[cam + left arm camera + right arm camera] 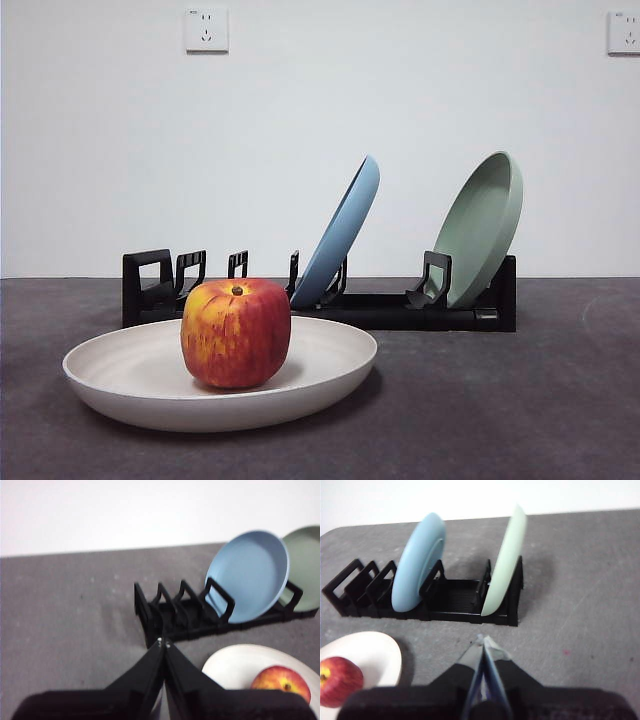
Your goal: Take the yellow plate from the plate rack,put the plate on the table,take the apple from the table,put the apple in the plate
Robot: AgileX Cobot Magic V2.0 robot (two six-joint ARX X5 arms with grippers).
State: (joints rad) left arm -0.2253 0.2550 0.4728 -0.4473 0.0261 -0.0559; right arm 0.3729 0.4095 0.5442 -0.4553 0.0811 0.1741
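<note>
Apple point(236, 333) rests centred in yellow plate point(330, 375) on worktop point(520, 400), task looks complete. Left fingers point(163, 643) and right fingers point(483, 641) clenched, empty; plate rack point(400, 305) at 12 o'clock behind.

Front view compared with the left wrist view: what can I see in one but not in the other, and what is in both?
Only the front view shows the two wall sockets and the whole yellow plate lying flat on the table.

Only the left wrist view shows the left pincer, shut and empty, above bare table beside the plate rack.

Both show the apple sitting in the yellow plate, and the blue plate and green plate standing tilted in the rack.
</note>
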